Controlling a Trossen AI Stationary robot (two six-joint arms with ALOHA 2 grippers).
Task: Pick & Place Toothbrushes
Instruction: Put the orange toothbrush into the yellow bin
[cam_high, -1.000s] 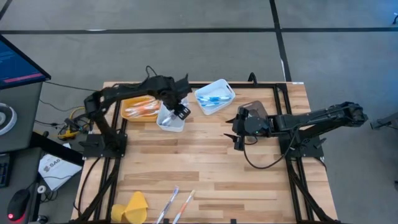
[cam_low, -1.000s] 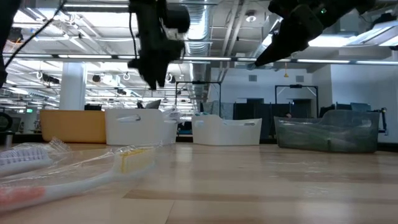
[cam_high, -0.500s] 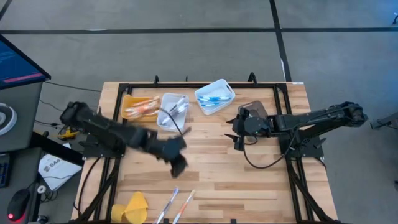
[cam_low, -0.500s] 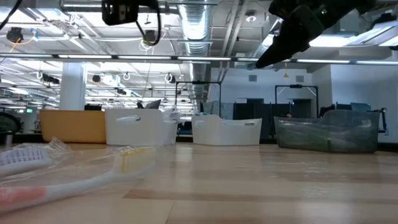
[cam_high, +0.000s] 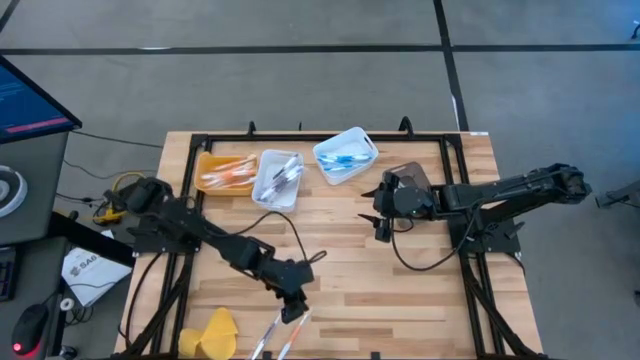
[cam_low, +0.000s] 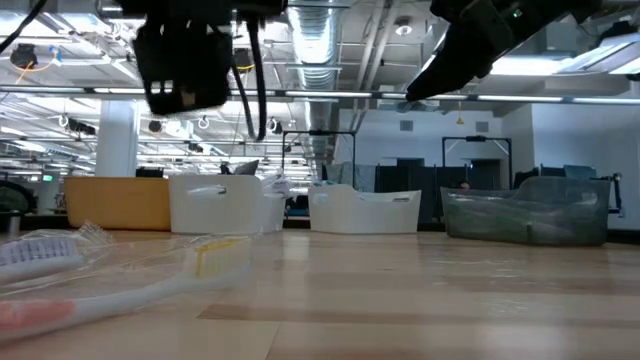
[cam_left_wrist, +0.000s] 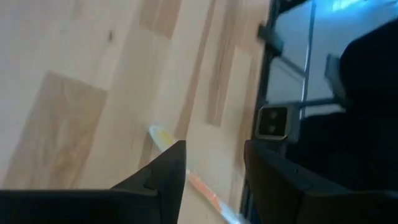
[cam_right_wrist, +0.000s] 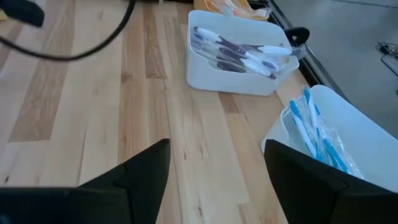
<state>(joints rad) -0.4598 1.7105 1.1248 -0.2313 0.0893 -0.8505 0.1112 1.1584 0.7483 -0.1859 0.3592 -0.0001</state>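
Note:
Two wrapped toothbrushes (cam_high: 265, 338) (cam_high: 293, 340) lie flat on the wooden table near its front edge; the low view shows them close up (cam_low: 200, 262). My left gripper (cam_high: 292, 306) hovers open just above their far ends. In the left wrist view (cam_left_wrist: 214, 149) an orange-and-yellow toothbrush (cam_left_wrist: 200, 185) shows on the table beyond the gap between the fingers. More toothbrushes lie in the white bin (cam_right_wrist: 239, 56), the orange bin (cam_high: 222, 172) and the bin with blue ones (cam_right_wrist: 323, 140). My right gripper (cam_high: 383, 230) (cam_right_wrist: 217, 146) waits open above the table's right middle.
A yellow lump (cam_high: 215, 335) lies at the front left, close to the two toothbrushes. A clear bin (cam_high: 405, 178) stands behind my right gripper. A black frame (cam_high: 455, 200) runs around the table, and a black cable (cam_high: 300, 235) trails from my left arm.
My left gripper has swung from over the white bin at the far side toward the table's near edge and come down. It has turned on the way and now hangs over the two loose toothbrushes.

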